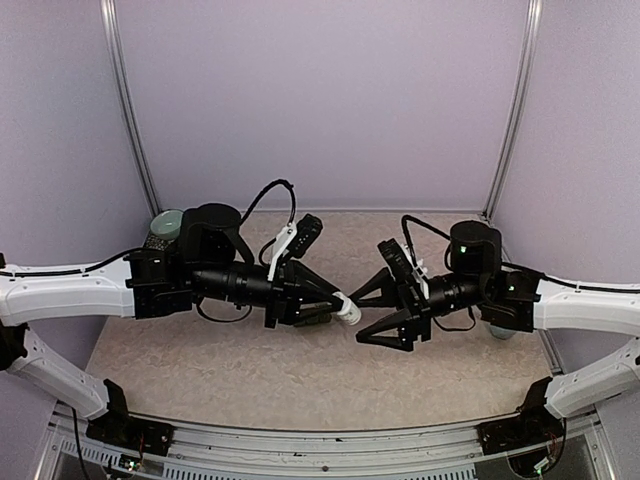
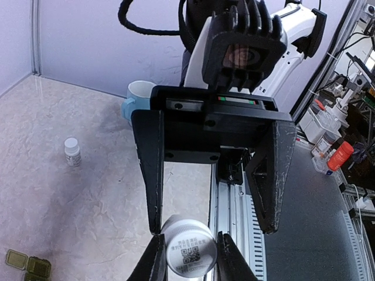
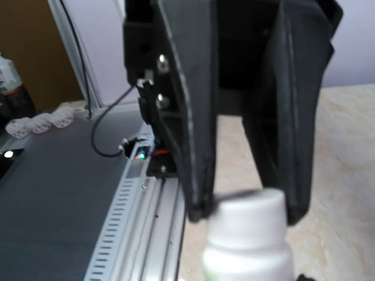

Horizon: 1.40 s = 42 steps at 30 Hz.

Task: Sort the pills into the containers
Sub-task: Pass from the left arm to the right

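Note:
My left gripper [image 2: 188,260] is shut on a white pill bottle [image 2: 188,249], held sideways above the table so that its coded cap faces the left wrist camera. My right gripper [image 3: 243,213] is open, its jaws on either side of the bottle's base. One finger [image 2: 153,170] is against the bottle and the other [image 2: 272,175] stands well off it. In the top view the two grippers meet at the bottle [image 1: 348,311] over the table's middle. The dark green containers [image 2: 28,264] lie on the table below, lids shut. No loose pills are in view.
A small white bottle [image 2: 72,151] stands alone on the table. A pale blue mug [image 2: 137,99] sits behind the right arm, and a pale green bowl [image 1: 165,222] is at the back left. The slotted metal rail [image 2: 234,234] marks the table's near edge.

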Tool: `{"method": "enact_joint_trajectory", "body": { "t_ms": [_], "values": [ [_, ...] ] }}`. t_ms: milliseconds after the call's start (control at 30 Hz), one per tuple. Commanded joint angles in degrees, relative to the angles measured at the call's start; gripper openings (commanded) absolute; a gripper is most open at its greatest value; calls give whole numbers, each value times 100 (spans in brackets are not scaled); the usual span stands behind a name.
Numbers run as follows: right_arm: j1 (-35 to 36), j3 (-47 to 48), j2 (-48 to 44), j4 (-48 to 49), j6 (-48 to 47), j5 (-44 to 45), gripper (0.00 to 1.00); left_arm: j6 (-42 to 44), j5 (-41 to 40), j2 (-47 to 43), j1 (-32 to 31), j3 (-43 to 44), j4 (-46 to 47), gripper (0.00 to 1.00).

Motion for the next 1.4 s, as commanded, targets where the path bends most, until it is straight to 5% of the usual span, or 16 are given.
{"method": "enact_joint_trajectory", "body": {
  "t_ms": [0,833,900,1033,1367],
  "values": [
    [-90,204,122,445,264,-459,75,119,251,-16,-82,-6,234,7],
    [-284,13,752,1923,1627,-1314,24,218,-57,-378,-226,-157,572,7],
    [-284,6,785,1921,1596,-1352,26,226,-85,-386,-225,-162,574,7],
    [-285,21,873,1887,1598,-1346,44,229,-114,-395,-226,-198,598,6],
    [-286,13,933,2001,1659,-1363,39,201,-120,-445,-226,-265,680,6]
  ]
}}
